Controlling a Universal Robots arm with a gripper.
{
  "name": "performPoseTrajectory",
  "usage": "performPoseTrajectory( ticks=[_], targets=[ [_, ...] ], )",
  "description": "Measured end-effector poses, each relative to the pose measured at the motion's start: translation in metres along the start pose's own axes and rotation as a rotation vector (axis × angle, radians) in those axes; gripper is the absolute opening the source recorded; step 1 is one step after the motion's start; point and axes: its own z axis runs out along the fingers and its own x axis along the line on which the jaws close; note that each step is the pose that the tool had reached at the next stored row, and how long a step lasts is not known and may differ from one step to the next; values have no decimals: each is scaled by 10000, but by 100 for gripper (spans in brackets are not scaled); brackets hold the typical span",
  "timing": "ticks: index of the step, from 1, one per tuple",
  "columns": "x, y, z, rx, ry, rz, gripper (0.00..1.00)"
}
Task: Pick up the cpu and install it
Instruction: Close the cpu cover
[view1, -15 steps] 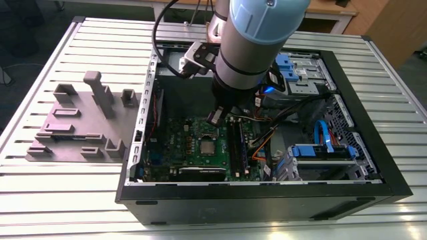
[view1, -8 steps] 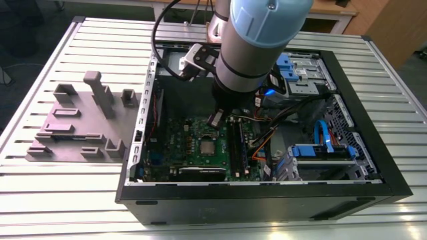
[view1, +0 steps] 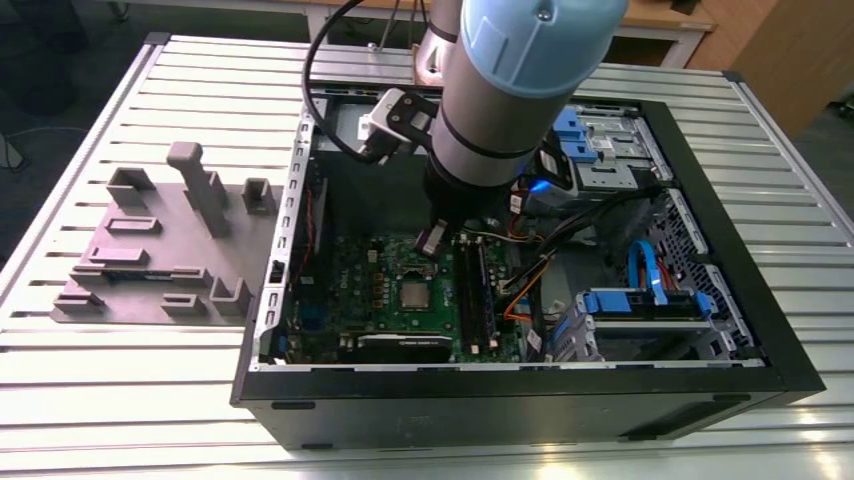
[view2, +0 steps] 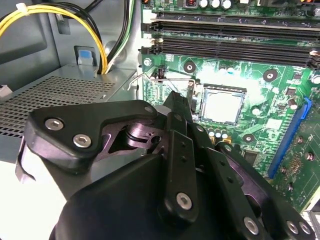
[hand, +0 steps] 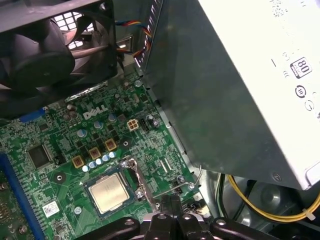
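Observation:
The cpu (view1: 416, 294) lies flat in the socket of the green motherboard (view1: 358, 268) inside the open computer case, its silver top bare in both wrist views (view2: 223, 107) (hand: 110, 192). My gripper (view1: 430, 240) hangs just above the board, beside the socket on the side toward the power supply. Its black fingers (view2: 177, 107) are pressed together with nothing between them. The fingertips (hand: 170, 201) hover by the thin wire socket lever (hand: 176, 188), which sticks out away from the socket. The cpu itself is apart from the gripper.
The grey power supply box (hand: 235, 80) stands close beside the gripper, with yellow cables (view2: 60, 15) behind it. A black fan (hand: 45, 55) and memory slots (view2: 235, 37) flank the socket. A grey parts fixture (view1: 160, 250) sits outside the case at the exterior view's left.

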Motion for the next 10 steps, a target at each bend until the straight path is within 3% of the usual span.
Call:
performPoseTrajectory(
  ticks=[10],
  targets=[
    [18,-10,-5,24,43,3,11]
  ],
)
